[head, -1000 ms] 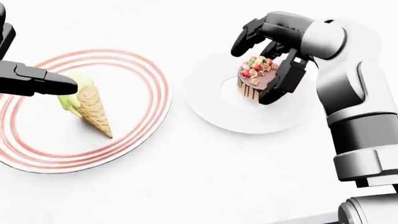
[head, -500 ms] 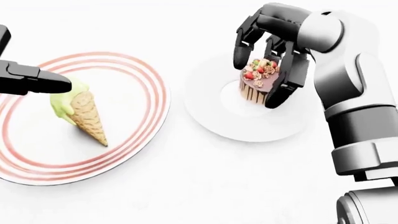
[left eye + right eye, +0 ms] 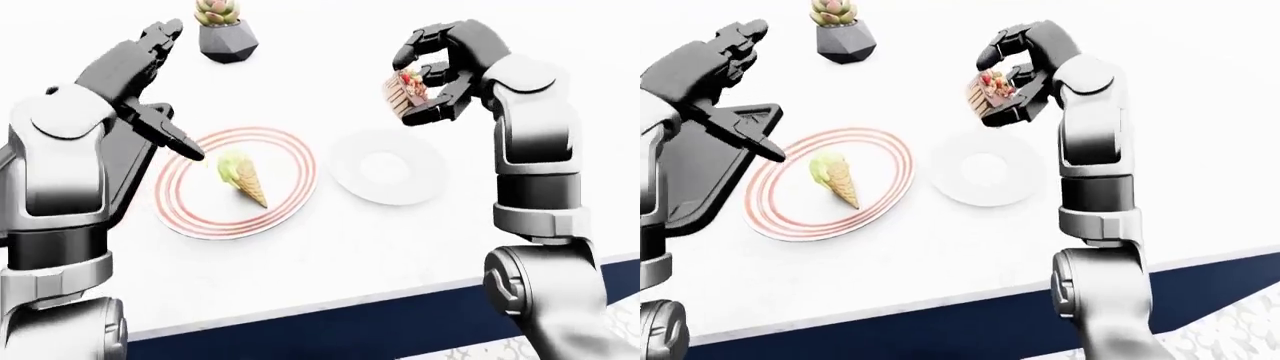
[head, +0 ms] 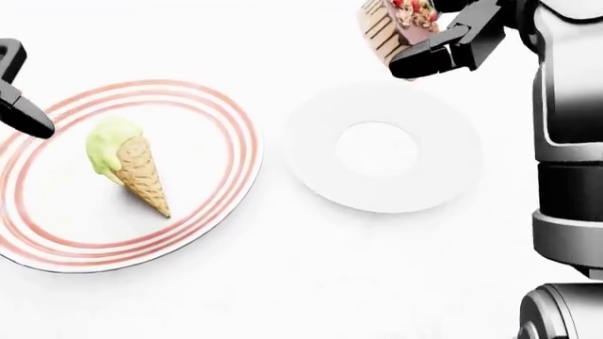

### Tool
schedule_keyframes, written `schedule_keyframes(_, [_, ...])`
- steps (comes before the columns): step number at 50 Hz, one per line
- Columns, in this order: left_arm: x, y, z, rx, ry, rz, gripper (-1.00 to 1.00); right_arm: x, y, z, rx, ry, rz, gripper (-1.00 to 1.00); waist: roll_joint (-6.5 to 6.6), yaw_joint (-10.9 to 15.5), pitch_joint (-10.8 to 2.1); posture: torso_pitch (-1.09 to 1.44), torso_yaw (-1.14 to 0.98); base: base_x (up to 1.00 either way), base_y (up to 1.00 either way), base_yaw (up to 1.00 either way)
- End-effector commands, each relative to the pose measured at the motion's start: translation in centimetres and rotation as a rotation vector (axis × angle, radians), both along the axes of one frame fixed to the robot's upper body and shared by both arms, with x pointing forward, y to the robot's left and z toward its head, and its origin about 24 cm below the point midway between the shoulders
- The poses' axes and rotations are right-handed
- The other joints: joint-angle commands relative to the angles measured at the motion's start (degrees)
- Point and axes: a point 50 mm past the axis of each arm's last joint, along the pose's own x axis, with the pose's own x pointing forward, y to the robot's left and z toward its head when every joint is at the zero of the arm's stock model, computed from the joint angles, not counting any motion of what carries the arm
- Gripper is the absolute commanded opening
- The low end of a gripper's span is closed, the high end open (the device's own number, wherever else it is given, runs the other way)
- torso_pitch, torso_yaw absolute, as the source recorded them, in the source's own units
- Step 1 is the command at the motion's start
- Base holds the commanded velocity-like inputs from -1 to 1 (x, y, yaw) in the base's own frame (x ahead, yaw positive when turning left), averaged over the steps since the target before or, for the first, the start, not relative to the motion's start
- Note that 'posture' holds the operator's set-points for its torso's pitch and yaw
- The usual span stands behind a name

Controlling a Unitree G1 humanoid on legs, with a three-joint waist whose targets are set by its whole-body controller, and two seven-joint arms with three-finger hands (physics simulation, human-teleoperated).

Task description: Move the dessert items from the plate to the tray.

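White covers the table (image 3: pixel 330 247), and a dark blue edge runs along the bottom of the left-eye view. The right hand (image 3: pixel 437 75) is up in the air at the upper right of that view. Its fingers (image 3: pixel 425 116) are closed around a small chocolate cake (image 3: pixel 401 94) with red berries on top. The cake is tilted on its side and hangs well above the small white plate (image 3: pixel 388 166), touching nothing but the fingers. The plate sits on the table just to the right of the middle.

A big round plate with red rings (image 3: pixel 238 182) lies left of the white plate, near it but not touching. An ice cream cone (image 4: pixel 128 165) with green ice cream lies flat on it, with its point toward the lower right in the head view.

The left hand (image 3: pixel 150 82) is at the upper left of the left-eye view. Its fingers (image 3: pixel 178 137) are spread wide and hold nothing. One dark fingertip hangs over the left rim of the ringed plate.

A black tray (image 3: pixel 715 169) shows at the left of the right-eye view, partly behind the left arm. A little plant in a grey pot (image 3: pixel 226 31) stands at the top.
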Motion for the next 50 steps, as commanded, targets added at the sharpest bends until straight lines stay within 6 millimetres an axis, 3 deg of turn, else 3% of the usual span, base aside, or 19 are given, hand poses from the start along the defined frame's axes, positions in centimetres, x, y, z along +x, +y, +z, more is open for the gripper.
schedule_keyframes(1, [-0.7, -0.5, 2.7, 0.266, -0.129, -0.104, 1.0, -0.7, 0.4, 2.8, 0.084, -0.102, 0.0, -1.0, -0.01, 0.26, -1.76, 0.0, 0.0, 0.0, 0.0, 0.0])
schedule_keyframes(5, [0.5, -0.2, 2.4, 0.492, -0.133, -0.156, 1.0, -1.0, 1.0, 3.0, 0.142, -0.071, 0.012, -1.0, -0.11, 0.35, -1.88, 0.0, 0.0, 0.0, 0.0, 0.0])
schedule_keyframes(9, [1.6, -1.4, 1.7, 0.638, -0.139, -0.265, 1.0, -1.4, 1.3, 3.3, 0.18, -0.085, 0.037, -1.0, -0.19, 0.58, -2.08, 0.0, 0.0, 0.0, 0.0, 0.0])
schedule_keyframes(18, [2.8, -3.4, -0.2, 0.782, -0.085, -0.387, 1.0, -1.8, 1.4, 4.4, 0.2, -0.108, 0.029, -1.0, -0.43, 0.66, -2.21, 0.0, 0.0, 0.0, 0.0, 0.0])
schedule_keyframes(35, [4.6, -7.0, -2.8, 0.842, -0.035, -0.504, 1.0, -1.9, 1.5, 4.8, 0.2, -0.128, 0.04, -1.0, -0.55, 0.68, -2.54, 0.0, 0.0, 0.0, 0.0, 0.0])
schedule_keyframes(50, [4.5, -7.5, -4.5, 0.844, 0.027, -0.545, 1.0, -1.8, 1.6, 4.9, 0.198, -0.136, 0.047, -1.0, -0.44, 0.43, -2.64, 0.0, 0.0, 0.0, 0.0, 0.0])
